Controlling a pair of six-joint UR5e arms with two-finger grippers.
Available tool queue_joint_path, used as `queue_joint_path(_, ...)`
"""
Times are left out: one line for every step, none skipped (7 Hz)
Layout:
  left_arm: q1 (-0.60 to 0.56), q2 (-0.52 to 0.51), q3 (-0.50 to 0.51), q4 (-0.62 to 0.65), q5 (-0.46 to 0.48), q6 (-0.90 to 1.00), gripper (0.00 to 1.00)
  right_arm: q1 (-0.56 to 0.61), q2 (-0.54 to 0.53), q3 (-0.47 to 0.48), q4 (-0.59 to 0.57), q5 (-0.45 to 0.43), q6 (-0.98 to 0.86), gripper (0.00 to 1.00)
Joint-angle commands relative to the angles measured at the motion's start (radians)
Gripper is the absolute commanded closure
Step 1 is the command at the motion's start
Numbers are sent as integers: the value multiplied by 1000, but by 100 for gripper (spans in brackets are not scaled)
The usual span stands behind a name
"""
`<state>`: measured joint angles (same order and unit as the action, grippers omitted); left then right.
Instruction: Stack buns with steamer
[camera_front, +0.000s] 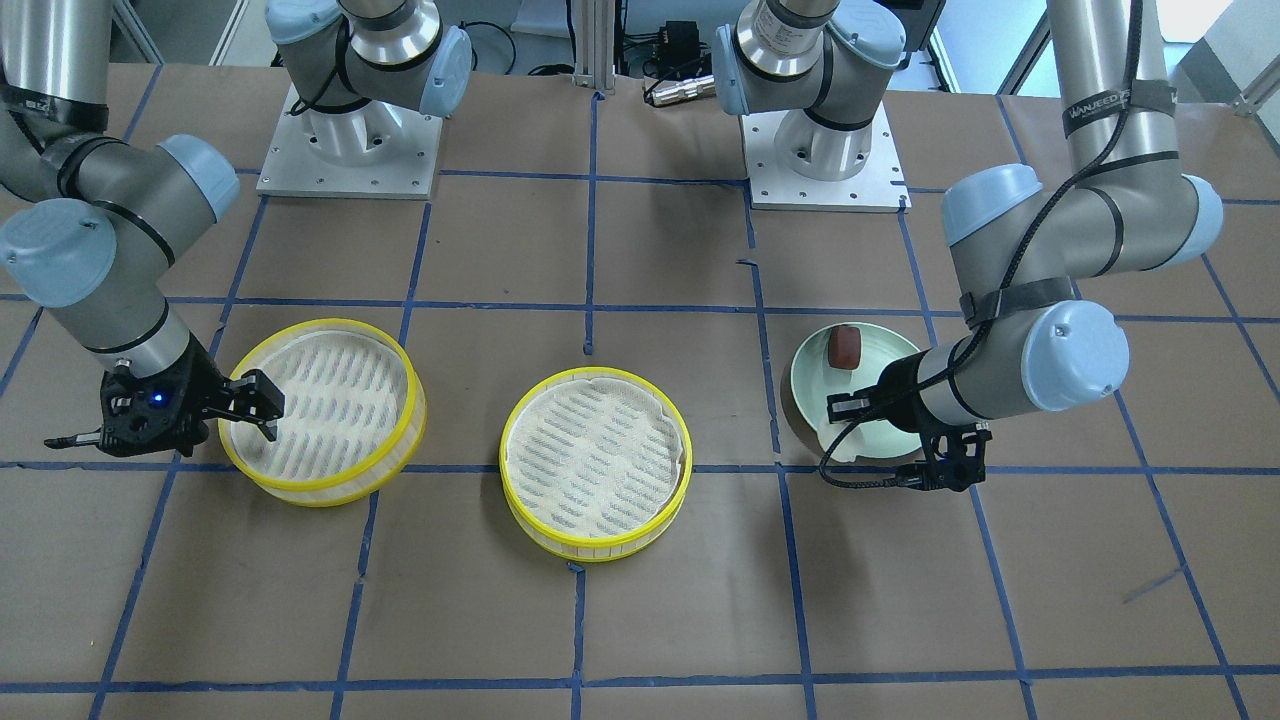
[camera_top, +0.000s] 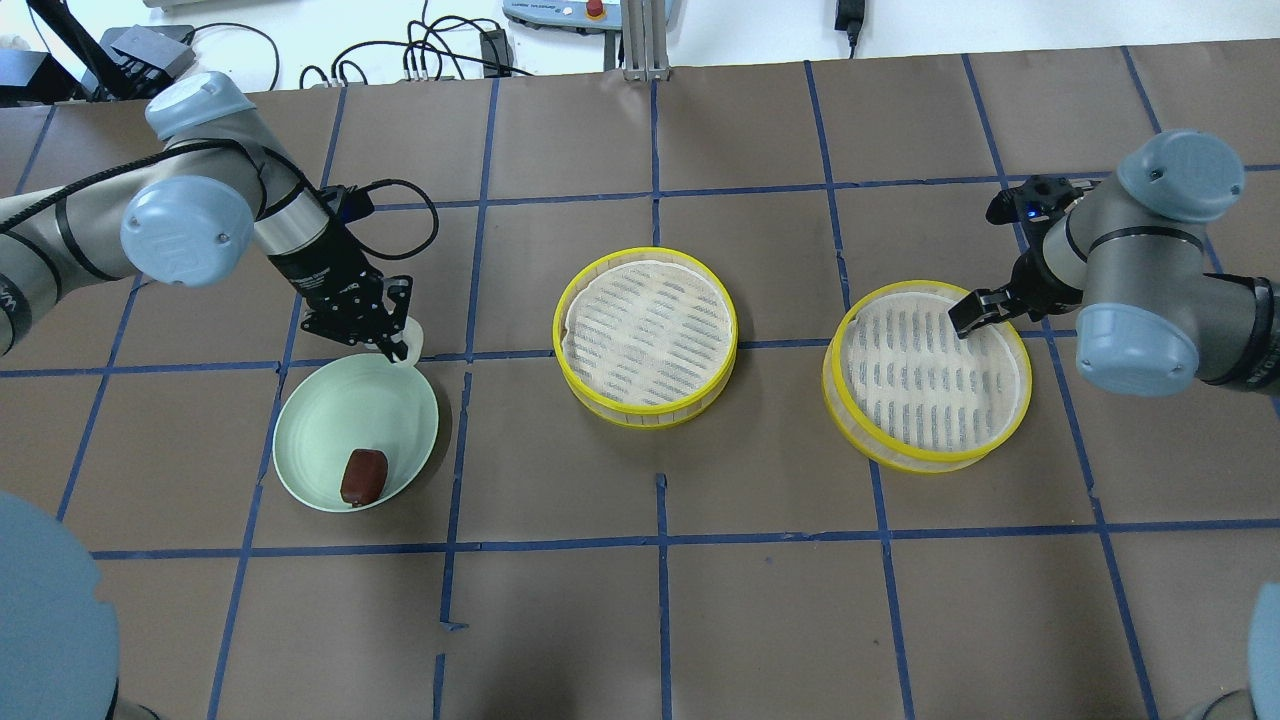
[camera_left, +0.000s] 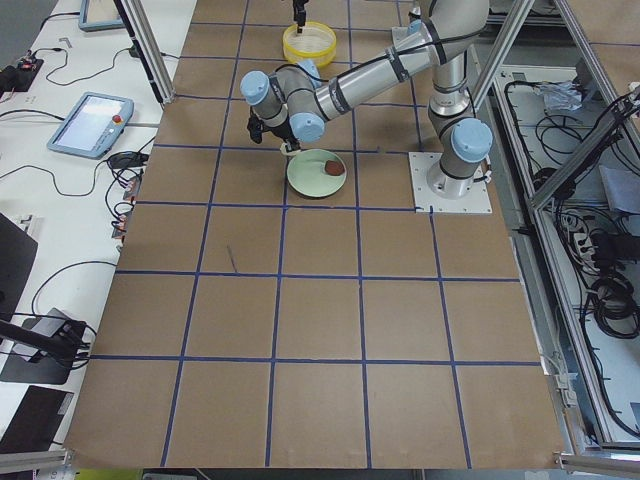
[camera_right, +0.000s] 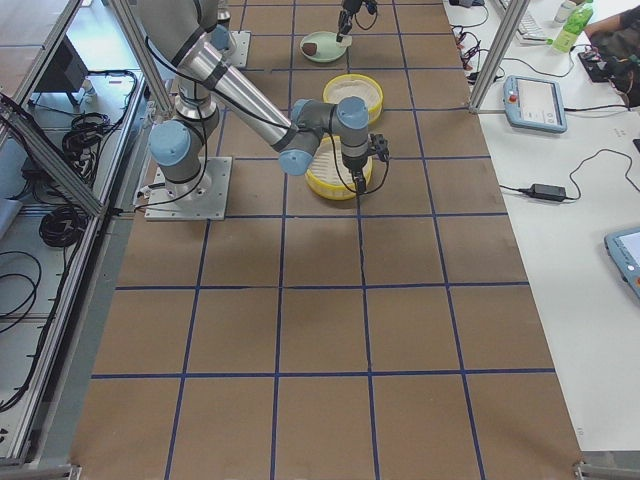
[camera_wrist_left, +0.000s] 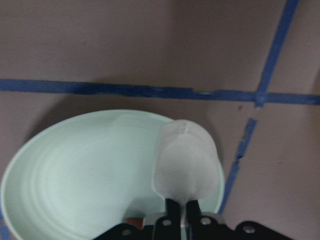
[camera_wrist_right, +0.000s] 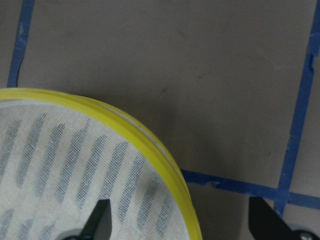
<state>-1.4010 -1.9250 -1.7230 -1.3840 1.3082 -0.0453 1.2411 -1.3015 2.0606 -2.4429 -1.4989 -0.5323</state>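
Observation:
My left gripper is shut on the white bun and holds it over the far rim of the pale green plate. The left wrist view shows the white bun pinched between the shut fingertips. The glossy reddish-brown bun lies on the plate near its edge on the robot's side. My right gripper is open, its fingers straddling the yellow rim of the right steamer tray. In the right wrist view one fingertip is inside the rim and the other is outside it.
A second yellow-rimmed steamer tray with a white liner stands at the table's middle. The table is brown paper with a blue tape grid. The two arm bases stand at the robot's edge.

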Motion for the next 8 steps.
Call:
queue_joint_path(-141,-14,10,152,-234,-449,94,0,1,3,4,-7,11,54)
queue_joint_path(-224,-53,10,281,-244,-676,90,0,1,3,7,-7,20,69)
queue_joint_path(-280,-89,11,368,-245,-796,80,0,-1,1,10,-7,35,81)
queue_joint_path(-288,-88,4,384,-268,-827,1,0,-8,-2,15,-7,38,85)
queue_joint_path(-288,-83,3,376,-326,-818,0,0,-13,-7,19,-7,37,88)
queue_joint_path(-286,-83,5,382,-381,-806,0,0,-15,-19,44,-7,37,89)
queue_joint_path(-273,-68,-6,378,-377,-744,0,0,-21,-39,76,-7,37,89)
queue_joint_path(-219,-59,-18,367,-309,-622,0,0,-37,-63,137,-4,38,89)
